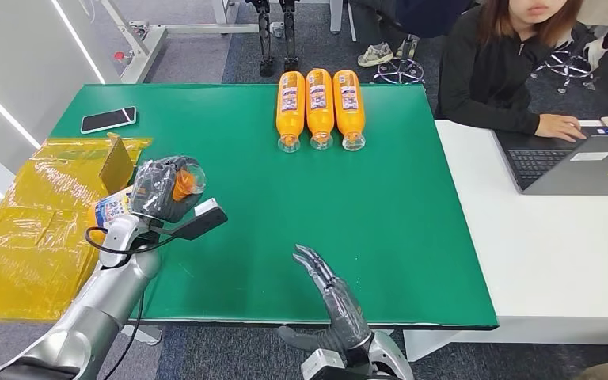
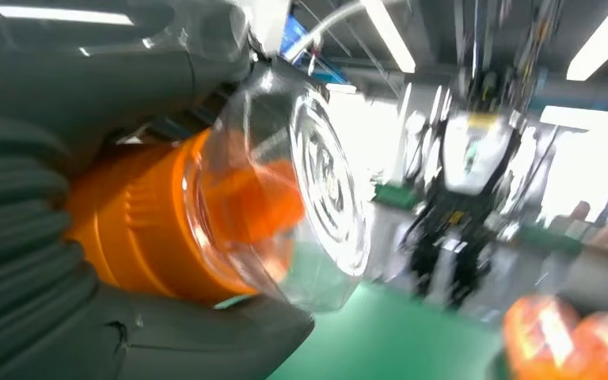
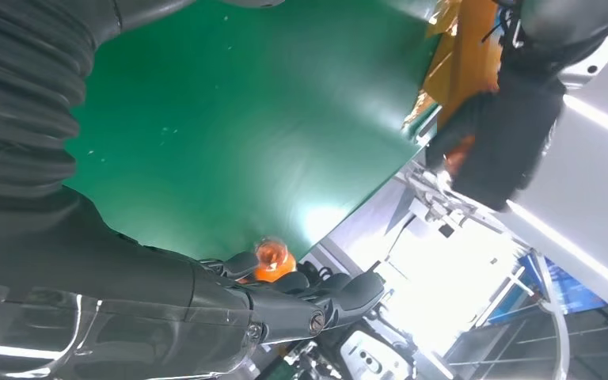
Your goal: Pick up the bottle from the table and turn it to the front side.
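Note:
My left hand (image 1: 162, 188) grips an orange bottle (image 1: 120, 206) above the left part of the green table (image 1: 229, 174), lifted off the surface, its clear cap end (image 1: 192, 179) pointing right and its labelled part toward the arm. In the left wrist view the bottle (image 2: 166, 218) lies inside the grey fingers (image 2: 39, 261), clear end (image 2: 324, 190) outward. My right hand (image 1: 334, 297) hovers near the table's front edge, fingers straight and apart, holding nothing; in the right wrist view its fingers (image 3: 301, 297) stretch over the green surface.
Three orange bottles (image 1: 320, 107) lie side by side at the table's far edge. A phone (image 1: 108, 119) rests at the far left. Yellow plastic wrap (image 1: 32, 229) with a cardboard piece covers the left end. A person sits at a laptop (image 1: 578, 162) on the white table to the right.

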`<state>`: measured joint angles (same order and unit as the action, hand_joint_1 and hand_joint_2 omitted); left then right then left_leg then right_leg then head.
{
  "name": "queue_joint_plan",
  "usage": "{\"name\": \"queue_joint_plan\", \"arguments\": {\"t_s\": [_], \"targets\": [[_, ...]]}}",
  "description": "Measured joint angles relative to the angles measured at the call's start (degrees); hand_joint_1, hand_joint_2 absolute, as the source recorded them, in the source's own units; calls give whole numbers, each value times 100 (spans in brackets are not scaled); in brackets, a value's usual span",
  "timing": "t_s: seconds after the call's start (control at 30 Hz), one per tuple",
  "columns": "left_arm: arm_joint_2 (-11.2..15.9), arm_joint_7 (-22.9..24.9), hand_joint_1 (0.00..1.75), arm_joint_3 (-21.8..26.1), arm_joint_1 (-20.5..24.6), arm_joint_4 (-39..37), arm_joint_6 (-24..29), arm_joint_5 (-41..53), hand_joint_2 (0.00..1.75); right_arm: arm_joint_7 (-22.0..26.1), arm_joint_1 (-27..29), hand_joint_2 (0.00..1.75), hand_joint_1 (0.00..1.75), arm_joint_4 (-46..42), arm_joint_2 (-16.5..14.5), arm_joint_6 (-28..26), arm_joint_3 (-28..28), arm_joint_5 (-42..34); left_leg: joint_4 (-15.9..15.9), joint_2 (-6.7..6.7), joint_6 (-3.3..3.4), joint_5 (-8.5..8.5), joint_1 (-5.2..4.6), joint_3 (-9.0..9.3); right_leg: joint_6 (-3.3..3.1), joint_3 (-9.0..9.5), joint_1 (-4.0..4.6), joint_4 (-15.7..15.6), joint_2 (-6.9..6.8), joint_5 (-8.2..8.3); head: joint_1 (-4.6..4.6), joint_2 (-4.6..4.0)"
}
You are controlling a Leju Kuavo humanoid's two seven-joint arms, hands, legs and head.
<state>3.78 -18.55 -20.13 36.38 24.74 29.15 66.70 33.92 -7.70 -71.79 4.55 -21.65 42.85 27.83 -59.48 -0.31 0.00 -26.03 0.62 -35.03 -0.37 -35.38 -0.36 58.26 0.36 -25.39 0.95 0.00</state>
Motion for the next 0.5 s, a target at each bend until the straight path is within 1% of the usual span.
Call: {"name": "queue_joint_plan", "arguments": {"t_s": [0.13, 0.2, 0.27, 0.3, 0.37, 0.4, 0.43, 0.5], "targets": [[74, 766, 164, -459, 43, -333, -148, 709, 175, 1, 14, 175, 0, 45, 113, -116, 14, -51, 0, 2, 0, 0, 0, 0, 0, -1, 0, 0, 1, 0, 1, 0], [126, 1093, 166, -678, 70, -452, -272, 1061, 175, -4, 29, 175, 0, 47, 167, -138, 31, -79, 0, 3, 0, 0, 0, 0, 0, -2, 0, 0, 2, 0, 1, 0], [187, 1372, 161, -892, 104, -554, -441, 1352, 175, -6, 49, 175, 0, 46, 223, -146, 55, -80, 0, 4, 0, 0, 0, -1, 0, -2, 0, 0, 2, 0, 1, 0], [234, 1502, 154, -1013, 116, -588, -600, 1394, 175, -4, 60, 175, 0, 45, 251, -155, 64, -71, 1, 4, -1, -1, 0, 0, 0, -2, 0, 0, 3, 0, 1, 0], [339, 1735, 83, -1307, 121, -609, -970, 1299, 175, 4, 85, 175, 0, 43, 296, -185, 76, -43, 1, 11, -2, -1, 0, 1, -2, -6, 0, 0, 11, 1, -1, 0], [381, 1809, 43, -1471, 123, -619, -1087, 1221, 175, 7, 102, 175, 0, 38, 318, -203, 78, -28, 1, 14, -2, -2, 0, 1, -4, -8, 0, 0, 15, 2, -1, 0], [406, 1847, 10, -1620, 131, -640, -1123, 1182, 175, 2, 121, 175, 0, 29, 337, -220, 80, -14, 1, 15, -3, -2, 0, 0, -5, -10, 0, 0, 16, 3, -1, 0], [422, 1883, 0, -1841, 163, -714, -1104, 1180, 175, -28, 162, 175, 0, -8, 366, -243, 80, 17, 2, 10, -3, -1, 1, -3, -7, -10, 1, 0, 9, 3, 2, 0]]}}
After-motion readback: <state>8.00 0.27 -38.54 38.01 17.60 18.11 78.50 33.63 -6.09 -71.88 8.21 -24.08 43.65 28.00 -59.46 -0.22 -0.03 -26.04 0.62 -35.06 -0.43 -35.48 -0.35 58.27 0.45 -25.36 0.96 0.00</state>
